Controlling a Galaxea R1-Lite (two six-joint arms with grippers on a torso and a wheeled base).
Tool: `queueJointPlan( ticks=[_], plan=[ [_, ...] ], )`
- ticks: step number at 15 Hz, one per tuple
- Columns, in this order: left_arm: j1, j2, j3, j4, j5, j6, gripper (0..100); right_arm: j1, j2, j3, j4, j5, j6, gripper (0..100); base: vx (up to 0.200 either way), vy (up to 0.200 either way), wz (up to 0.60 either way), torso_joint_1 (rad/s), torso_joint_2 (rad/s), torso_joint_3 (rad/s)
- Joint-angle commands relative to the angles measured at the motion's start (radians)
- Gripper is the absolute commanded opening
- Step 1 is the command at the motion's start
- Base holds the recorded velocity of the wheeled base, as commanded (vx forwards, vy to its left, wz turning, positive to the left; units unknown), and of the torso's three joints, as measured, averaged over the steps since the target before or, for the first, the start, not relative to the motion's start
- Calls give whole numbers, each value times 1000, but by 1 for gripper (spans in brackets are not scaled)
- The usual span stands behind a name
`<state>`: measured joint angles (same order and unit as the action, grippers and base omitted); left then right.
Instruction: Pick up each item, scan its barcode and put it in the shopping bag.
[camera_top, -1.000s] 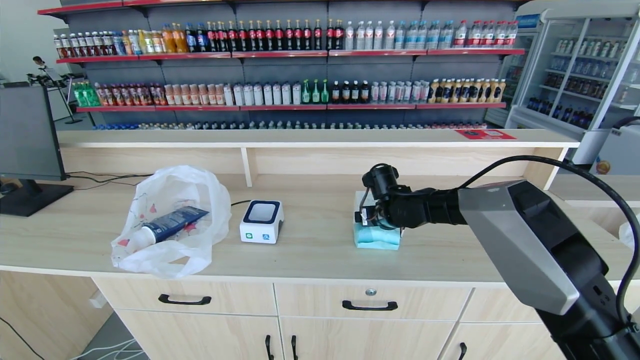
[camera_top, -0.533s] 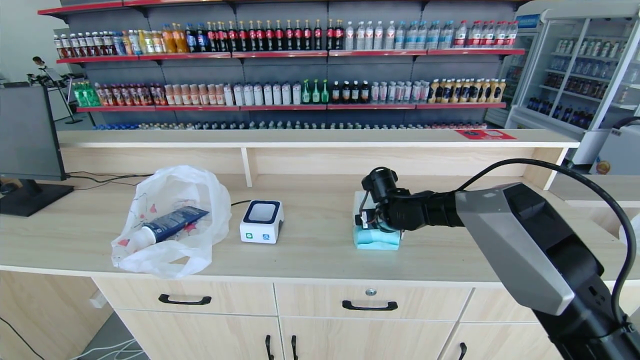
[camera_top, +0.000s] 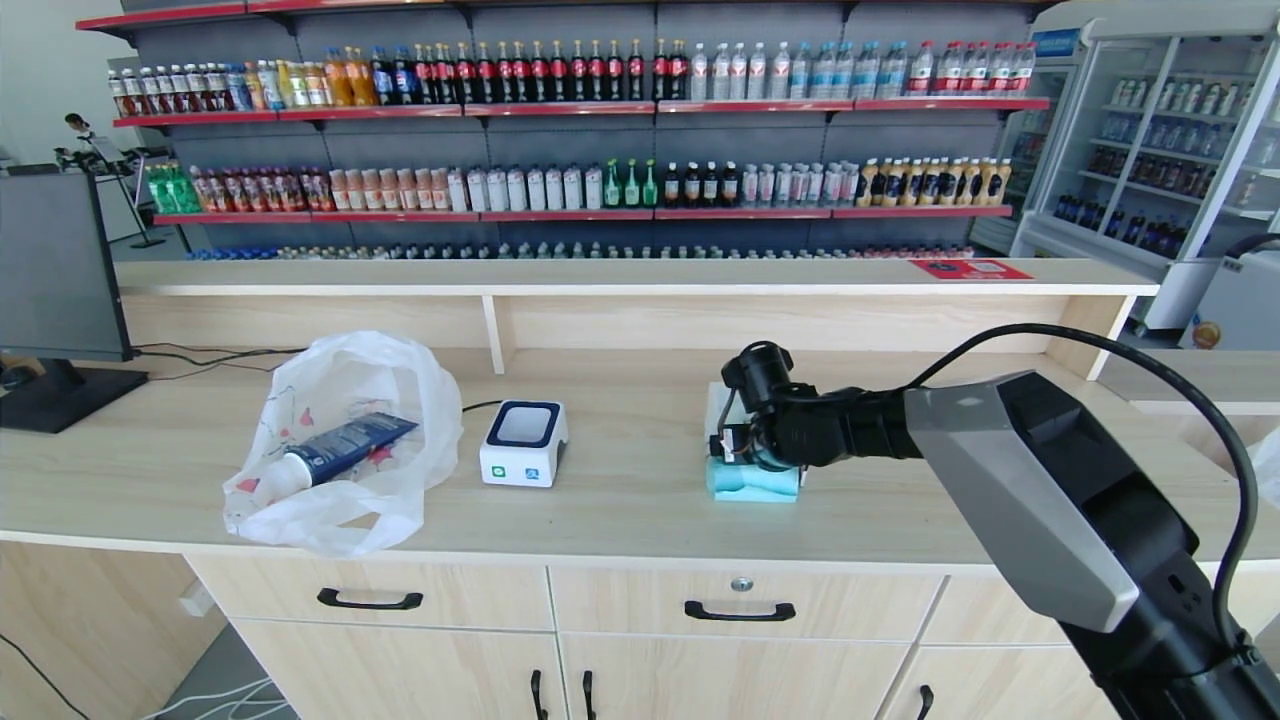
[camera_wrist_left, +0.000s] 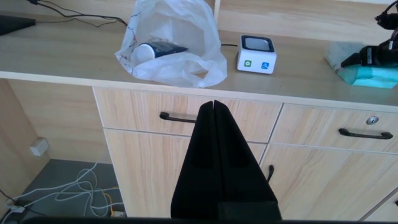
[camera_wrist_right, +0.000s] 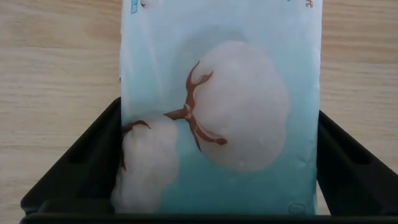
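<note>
A teal tissue pack (camera_top: 752, 486) with a cotton picture lies flat on the wooden counter (camera_top: 620, 500), right of centre. My right gripper (camera_top: 748, 462) is down over it and open. In the right wrist view the black fingers (camera_wrist_right: 74, 180) stand on either side of the tissue pack (camera_wrist_right: 217, 106). The white barcode scanner (camera_top: 523, 443) sits at mid-counter. Left of it lies the white plastic shopping bag (camera_top: 335, 375), with a dark blue tube (camera_top: 345, 445) in its mouth. My left gripper (camera_wrist_left: 213, 109) is shut and is held about level, higher than the counter top and in front of it.
A monitor (camera_top: 50, 270) stands at the counter's far left with cables behind it. A raised ledge (camera_top: 640, 275) runs along the back of the counter. Drawers with black handles (camera_top: 740, 610) sit below the front edge. Bottle shelves fill the background.
My right gripper has sunk a little lower over the tissue pack and shifted slightly left. The bag, the tube and the scanner have not moved.
</note>
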<state>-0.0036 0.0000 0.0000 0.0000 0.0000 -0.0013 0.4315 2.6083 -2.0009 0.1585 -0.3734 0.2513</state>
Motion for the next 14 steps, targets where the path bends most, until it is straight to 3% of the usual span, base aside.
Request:
queueJointPlan(
  ticks=[1, 2, 14],
  plan=[
    [1, 0, 0, 0, 0, 0, 0, 3, 10, 1, 3, 1, -1, 100, 0, 0, 0, 0, 0, 0],
    [1, 0, 0, 0, 0, 0, 0, 6, 13, 1, 4, 2, -1, 0, 0, 0, 0, 0, 0, 0],
    [1, 0, 0, 0, 0, 0, 0, 20, -54, 1, 4, 2, -4, 0, 0, 0, 0, 0, 0, 0]
  ],
)
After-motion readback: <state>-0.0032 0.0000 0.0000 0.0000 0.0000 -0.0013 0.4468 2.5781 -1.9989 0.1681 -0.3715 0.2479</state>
